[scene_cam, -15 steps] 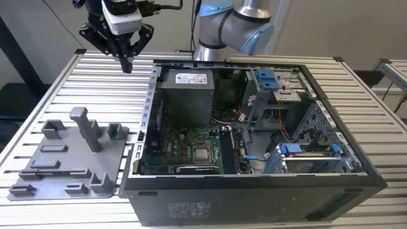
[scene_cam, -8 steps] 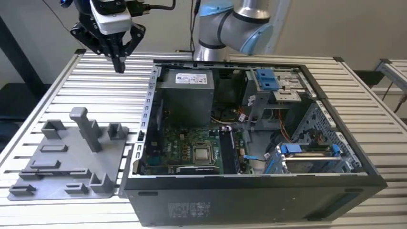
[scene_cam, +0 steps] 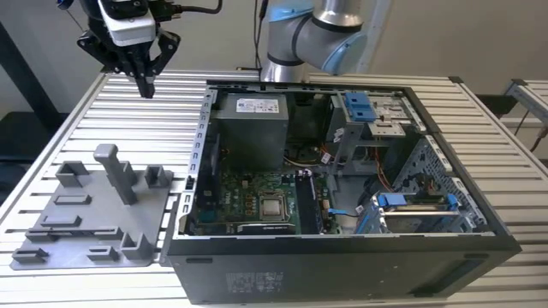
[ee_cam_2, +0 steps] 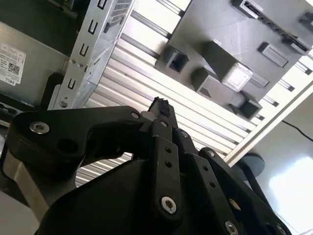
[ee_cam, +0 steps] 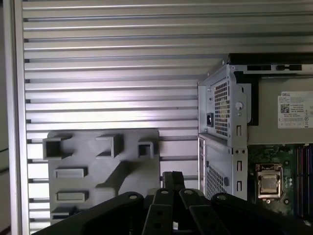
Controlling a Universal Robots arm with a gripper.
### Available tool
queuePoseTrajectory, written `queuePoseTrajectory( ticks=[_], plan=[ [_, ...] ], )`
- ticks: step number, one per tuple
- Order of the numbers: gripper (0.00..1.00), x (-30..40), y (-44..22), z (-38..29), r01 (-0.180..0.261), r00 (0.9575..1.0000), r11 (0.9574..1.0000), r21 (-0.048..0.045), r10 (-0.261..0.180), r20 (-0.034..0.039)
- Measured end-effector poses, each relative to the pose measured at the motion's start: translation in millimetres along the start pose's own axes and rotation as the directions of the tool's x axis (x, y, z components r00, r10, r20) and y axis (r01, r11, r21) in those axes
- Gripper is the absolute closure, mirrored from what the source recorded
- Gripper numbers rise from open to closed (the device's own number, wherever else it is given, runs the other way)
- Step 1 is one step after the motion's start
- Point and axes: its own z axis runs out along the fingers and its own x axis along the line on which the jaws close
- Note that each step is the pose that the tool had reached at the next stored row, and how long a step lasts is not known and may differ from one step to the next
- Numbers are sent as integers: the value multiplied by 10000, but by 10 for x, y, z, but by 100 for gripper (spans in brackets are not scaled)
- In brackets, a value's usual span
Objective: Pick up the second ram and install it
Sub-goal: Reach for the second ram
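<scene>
Hangs above the surface (scene_cam: 86,122) with fingers (scene_cam: 146,82) pressed together, seemingly empty. Looks like the approach, with the second ram (ee_cam_2: 259,15) probably slotted in the grey fixture (scene_cam: 96,215), well apart. Calls for opening over it.

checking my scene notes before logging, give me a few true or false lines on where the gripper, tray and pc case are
1. The gripper hangs above the slatted table, outside the computer case. True.
2. The case is closed. False: it is open, with its green board showing.
3. The gray tray lies to the exterior view's left of the case. True.
4. The gripper rests on the tray. False: it is up in the air, apart from it.
</scene>
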Motion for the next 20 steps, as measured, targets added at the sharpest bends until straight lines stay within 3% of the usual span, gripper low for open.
queuePoseTrajectory(
  ticks=[20],
  plan=[
    [89,595,-24,-5,1,10000,10000,-14,-1,-1]
  ],
)
